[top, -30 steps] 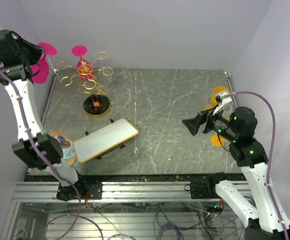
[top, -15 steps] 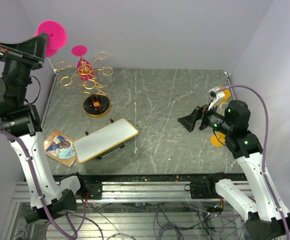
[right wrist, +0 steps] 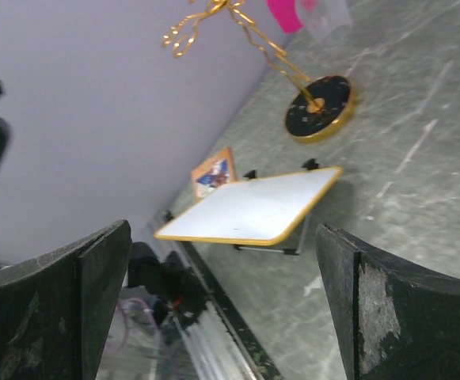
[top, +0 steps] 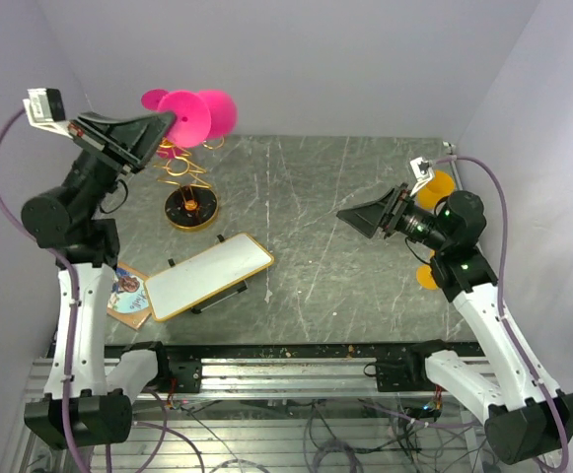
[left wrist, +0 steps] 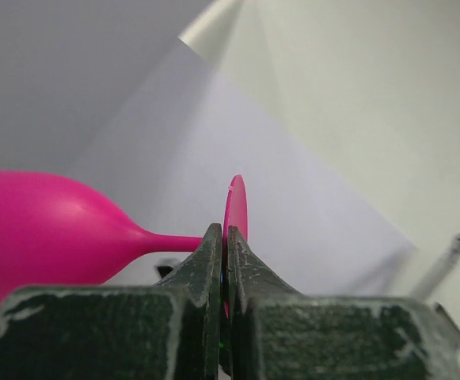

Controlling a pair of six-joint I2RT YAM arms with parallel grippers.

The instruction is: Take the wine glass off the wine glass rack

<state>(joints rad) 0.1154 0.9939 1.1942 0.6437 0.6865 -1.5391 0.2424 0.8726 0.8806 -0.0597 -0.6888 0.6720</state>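
My left gripper point(top: 168, 122) is raised above the back left of the table and shut on the thin round foot point(left wrist: 235, 204) of a pink wine glass point(top: 189, 118). In the left wrist view its stem and bowl point(left wrist: 39, 229) stretch to the left. The glass hangs in the air, apart from the wine glass rack point(top: 190, 209), whose gold arms are partly hidden behind my left gripper. A second pink glass foot point(top: 155, 99) shows at the rack's top. My right gripper point(top: 357, 216) hovers open and empty over the right half of the table, facing the rack point(right wrist: 319, 107).
A small whiteboard with a yellow rim point(top: 210, 274) stands on short legs at the front left, also seen as the whiteboard point(right wrist: 249, 206) from the right wrist. A picture card point(top: 123, 291) lies beside it. Orange pieces point(top: 427, 276) sit behind my right arm at the table's right edge.
My left arm has swung the pink glass from the far upper left to the right, in front of the rack's top. My right gripper has drifted left and slightly up, still open.
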